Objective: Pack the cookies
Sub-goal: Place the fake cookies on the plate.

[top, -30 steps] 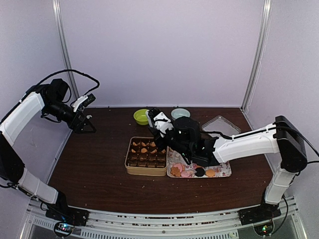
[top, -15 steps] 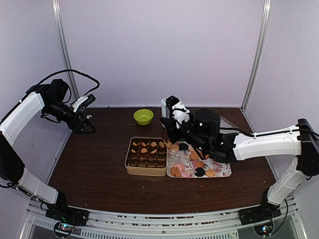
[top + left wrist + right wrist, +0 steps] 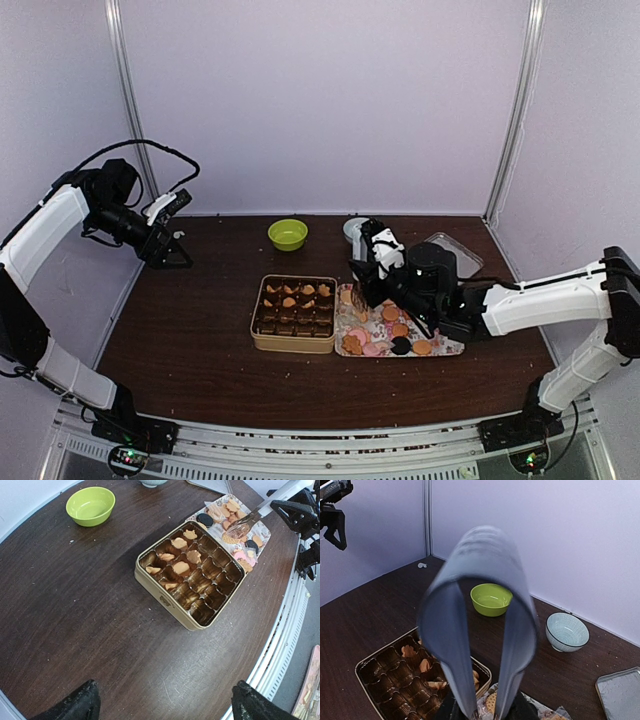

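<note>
**Cookie packing, early stage (top and wrist views).** The tin sits mid-surface. About seven of its plastic cups hold a biscuit, all in the rows toward 12 o'clock. The cups toward 6 o'clock are empty. Most of the cookies, tan, pink and black, lie on the floral tray just beside the tin at its 3 o'clock. My right claw is closed on metal tongs, whose tips reach down among those cookies. Whether the tips hold one I cannot tell. My left claw is spread wide and empty at 10 o'clock, well apart from the tin. I judge nearly half of the cups filled, with the rest not yet packed.
</note>
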